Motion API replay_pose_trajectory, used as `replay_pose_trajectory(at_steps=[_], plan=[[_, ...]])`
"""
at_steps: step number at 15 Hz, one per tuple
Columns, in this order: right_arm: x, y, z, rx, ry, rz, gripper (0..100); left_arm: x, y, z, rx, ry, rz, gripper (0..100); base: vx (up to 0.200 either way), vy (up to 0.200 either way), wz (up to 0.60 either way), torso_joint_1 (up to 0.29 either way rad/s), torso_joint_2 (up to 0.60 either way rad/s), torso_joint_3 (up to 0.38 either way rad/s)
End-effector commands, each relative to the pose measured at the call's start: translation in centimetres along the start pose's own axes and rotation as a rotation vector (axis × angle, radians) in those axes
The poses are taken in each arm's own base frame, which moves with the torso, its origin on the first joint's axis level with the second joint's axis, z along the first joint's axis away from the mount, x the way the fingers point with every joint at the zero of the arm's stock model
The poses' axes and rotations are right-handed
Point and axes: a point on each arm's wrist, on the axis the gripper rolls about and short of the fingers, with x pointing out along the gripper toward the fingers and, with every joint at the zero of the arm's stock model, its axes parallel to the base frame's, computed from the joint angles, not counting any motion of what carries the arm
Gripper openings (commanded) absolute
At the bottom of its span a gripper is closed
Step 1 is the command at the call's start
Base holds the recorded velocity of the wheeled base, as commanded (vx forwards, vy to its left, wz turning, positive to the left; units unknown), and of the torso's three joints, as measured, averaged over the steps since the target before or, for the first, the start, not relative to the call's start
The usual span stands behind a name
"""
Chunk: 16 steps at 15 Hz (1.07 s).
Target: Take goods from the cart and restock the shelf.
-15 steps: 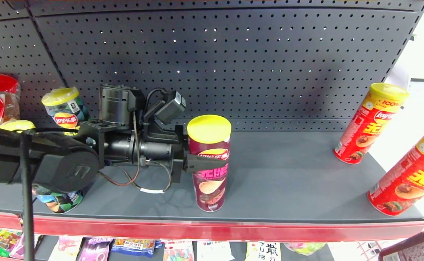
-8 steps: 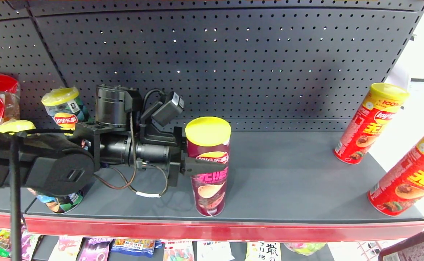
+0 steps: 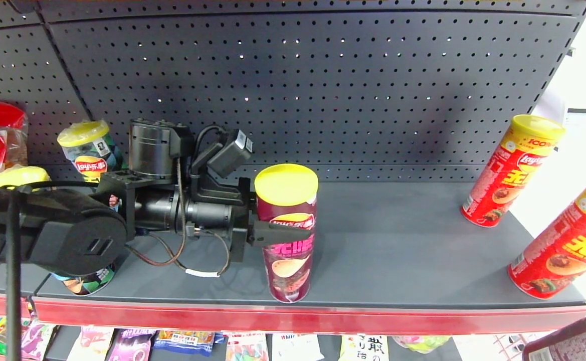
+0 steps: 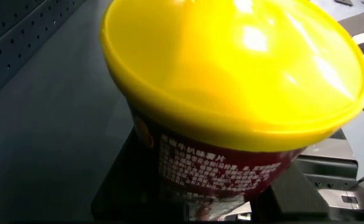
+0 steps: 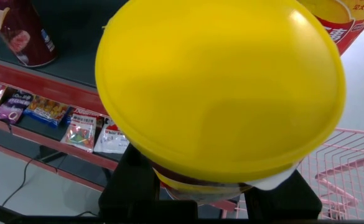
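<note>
Head view: my left gripper [image 3: 287,229] squeezes the purple can [image 3: 287,268] from both sides. That can stands upright on the shelf [image 3: 398,250], close to its red front edge. A red can [image 3: 511,170] and a second red can [image 3: 568,240] stand well apart from it at the right end.

Left wrist view: I see the yellow lid [image 4: 238,68] up close, with dark fingers [image 4: 129,186] pressed on the can under it.

Right wrist view: my right gripper [image 5: 200,199] grips the other can [image 5: 219,87], one finger on each side below its yellow top. It hangs in front of the shelf, near the pink cart [image 5: 350,168].
</note>
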Motion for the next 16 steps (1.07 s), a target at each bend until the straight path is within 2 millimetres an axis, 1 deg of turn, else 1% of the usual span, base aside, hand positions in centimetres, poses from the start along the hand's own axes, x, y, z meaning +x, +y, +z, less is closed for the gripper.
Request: replay_pose_trajectory(at_steps=[1,7,8,11,13,14,15,16], plan=[[0.0,0.0,0.0,0.0,0.003,0.001,0,0.0,0.0,0.0,-0.001,0.001,0.0,0,0.0,0.0,0.0,0.0,0.0,0.0],[0.1,0.0,-0.1,0.0,0.004,0.001,0,0.1,-0.2,-0.6,-0.012,0.011,-0.006,0,0.0,0.0,0.0,0.0,0.0,0.0],[0.1,0.0,-0.1,0.0,0.006,-0.001,0,0.1,-0.2,-0.6,-0.016,0.012,-0.006,100,0.0,0.0,0.0,0.0,0.0,0.0],[0.1,0.0,-0.1,0.0,0.006,0.001,0,0.0,-0.3,-0.7,-0.019,0.014,-0.005,100,0.0,0.0,0.0,0.0,0.0,0.0],[0.1,0.0,-0.1,-0.001,0.006,0.002,0,-0.5,-0.8,-0.8,-0.024,0.016,-0.001,100,0.0,0.0,0.0,0.0,0.0,0.0],[0.1,0.0,0.1,-0.002,0.005,0.005,0,-1.0,-1.3,-0.9,-0.027,0.017,0.003,100,0.0,0.0,0.0,0.0,0.0,0.0],[0.3,0.0,0.3,-0.001,0.013,0.009,0,-2.3,-1.9,-0.9,-0.03,0.015,0.029,100,0.0,0.0,0.0,0.0,0.0,0.0],[0.9,-0.2,1.3,-0.002,0.025,0.026,0,-3.4,-2.2,-0.9,-0.03,0.012,0.055,100,0.0,0.0,0.0,0.0,0.0,0.0]])
